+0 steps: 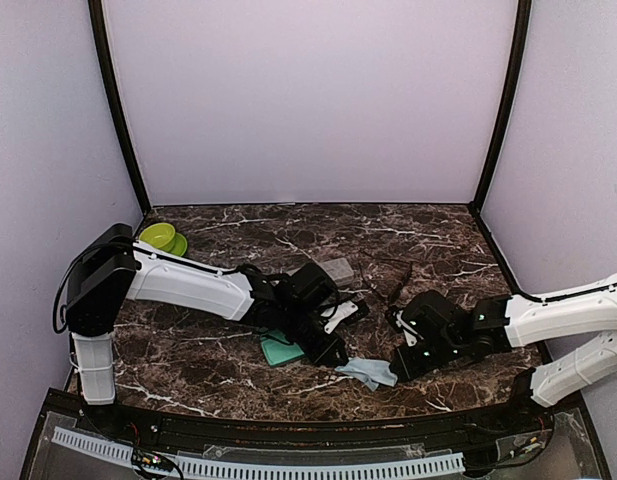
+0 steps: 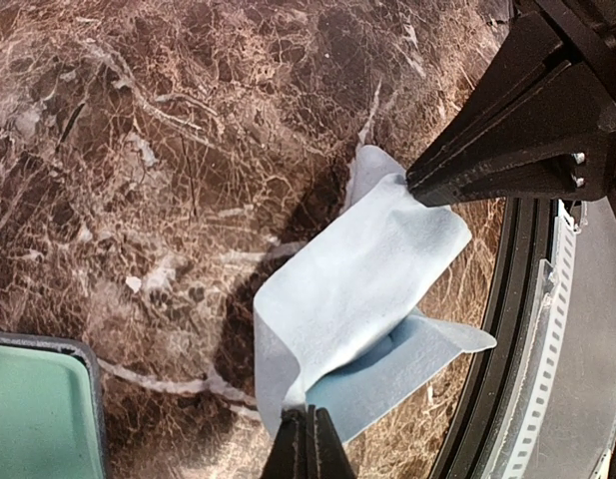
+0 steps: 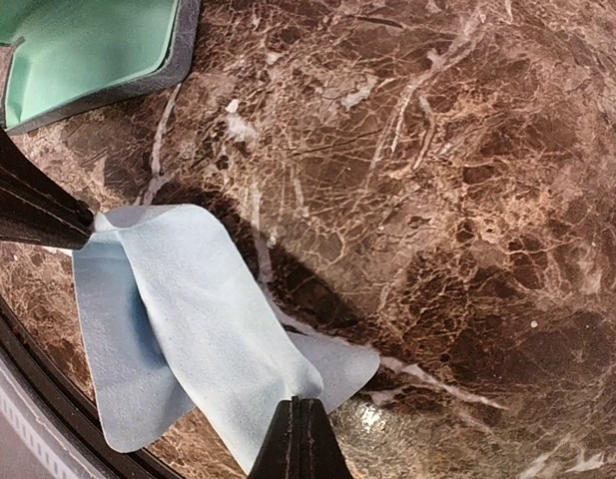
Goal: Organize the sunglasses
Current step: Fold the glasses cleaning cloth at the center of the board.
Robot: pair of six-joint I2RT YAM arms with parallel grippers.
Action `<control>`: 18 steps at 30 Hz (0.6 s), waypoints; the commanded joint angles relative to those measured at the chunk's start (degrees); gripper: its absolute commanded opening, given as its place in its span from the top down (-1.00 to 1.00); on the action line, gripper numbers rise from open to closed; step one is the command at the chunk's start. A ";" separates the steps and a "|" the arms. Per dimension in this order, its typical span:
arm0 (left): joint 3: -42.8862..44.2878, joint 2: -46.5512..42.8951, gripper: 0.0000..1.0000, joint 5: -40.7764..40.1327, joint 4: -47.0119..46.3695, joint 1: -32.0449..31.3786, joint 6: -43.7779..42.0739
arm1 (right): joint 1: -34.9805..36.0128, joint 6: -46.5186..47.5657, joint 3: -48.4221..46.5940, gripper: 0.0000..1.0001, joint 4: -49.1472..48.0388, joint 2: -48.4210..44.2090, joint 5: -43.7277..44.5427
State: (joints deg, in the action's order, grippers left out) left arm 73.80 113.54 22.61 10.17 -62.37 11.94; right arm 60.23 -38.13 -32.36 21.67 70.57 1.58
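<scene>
Rear overhead view, close wrist views, shared cloth (image 2: 357,289)

- I get soft, even light from above; the top view is slightly grainy.
- Wrist views sharp; cloth (image 2: 357,289) throws dark shadow on glossy table (image 2: 138,120).

Left pincer (image 1: 342,358), right pincer (image 1: 397,371), light blue cloth (image 1: 370,372) between them, marble table (image 1: 438,240)
</scene>
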 commanded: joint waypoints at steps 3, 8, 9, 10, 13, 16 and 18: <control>0.88 -1.83 1.00 -0.11 1.02 -0.27 -0.80 | 0.42 1.10 -1.86 0.95 1.03 -0.28 1.86; 0.99 -1.83 1.00 -0.21 1.20 -0.25 -1.05 | 0.42 1.65 -2.63 0.85 1.65 1.31 2.86; 0.99 -1.83 1.00 -0.20 1.28 -0.17 -1.07 | 0.42 1.72 -2.80 0.85 1.69 1.55 3.01; 0.96 -1.83 1.00 -0.21 1.33 -0.20 -1.12 | 0.42 1.74 -2.81 0.85 1.64 1.77 3.11; 0.87 -1.83 1.00 -0.28 1.41 -0.19 -1.05 | 0.42 1.96 -3.12 0.81 1.28 2.03 2.95; 0.96 -1.83 1.00 -0.31 1.49 -0.25 -1.05 | 0.46 2.09 -3.44 0.82 1.52 2.50 3.48; 0.94 -1.83 1.00 -0.29 1.47 -0.29 -1.05 | 0.42 1.94 -3.52 0.80 2.01 2.60 3.98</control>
State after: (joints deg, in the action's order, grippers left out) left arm 73.80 113.54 22.48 10.31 -62.37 11.68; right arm 60.23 -36.49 -34.22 23.24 72.58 3.92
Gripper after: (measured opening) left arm 0.014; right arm 0.092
